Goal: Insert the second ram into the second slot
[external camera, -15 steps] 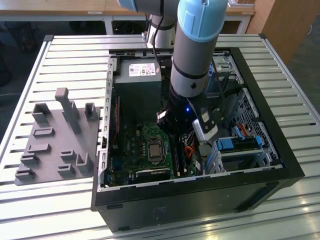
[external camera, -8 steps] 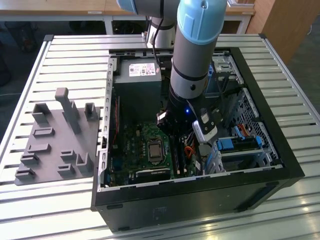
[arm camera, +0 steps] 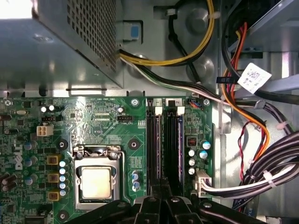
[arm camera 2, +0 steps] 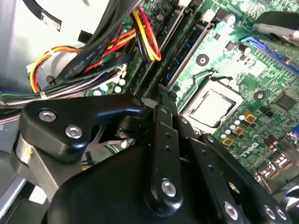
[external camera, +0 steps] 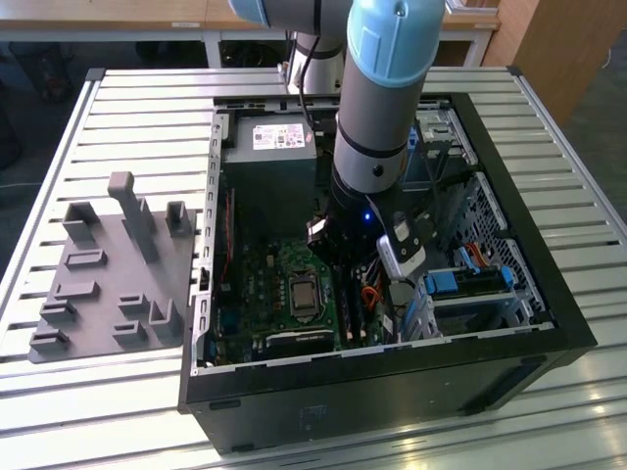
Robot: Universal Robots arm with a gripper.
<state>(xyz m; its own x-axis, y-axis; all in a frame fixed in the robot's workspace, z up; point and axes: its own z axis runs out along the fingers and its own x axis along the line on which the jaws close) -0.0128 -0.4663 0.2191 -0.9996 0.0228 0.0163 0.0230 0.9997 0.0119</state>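
Slatted metal table (external camera: pixel 98 98), exterior view: bears one open black computer case (external camera: pixel 392 392) at centre and lower right, and one grey moulded tray (external camera: pixel 108 284) with upright pegs at left, just beside the case.

Item 1. Robot arm (external camera: pixel 382 98), grey with pale blue joint caps, entering from the top of the frame and reaching down into the case.

Item 2. Gripper (arm camera: pixel 161 191), black. Fingers (arm camera 2: pixel 161 116) drawn narrow, close together, with the tips over one end of the memory slots (arm camera: pixel 163 144). Whether anything is pinched between them cannot be told.

Item 3. Second ram (arm camera: pixel 179 149), a thin blue stick standing edge-up in one of the parallel slots, seen in both wrist views (arm camera 2: pixel 189 53); just beside the gripper tips. Which slot of the bank it occupies cannot be told.

Item 4. Green motherboard (arm camera: pixel 93 121) with a silver processor socket (arm camera: pixel 96 182) beside the slots.

Item 5. Grey perforated power supply (arm camera: pixel 70 46) next to the board; labelled on top in the exterior view (external camera: pixel 274 157).

Item 6. Bundled cables (arm camera: pixel 243 116), yellow, orange, red and black, running along the far side of the slots from the socket.
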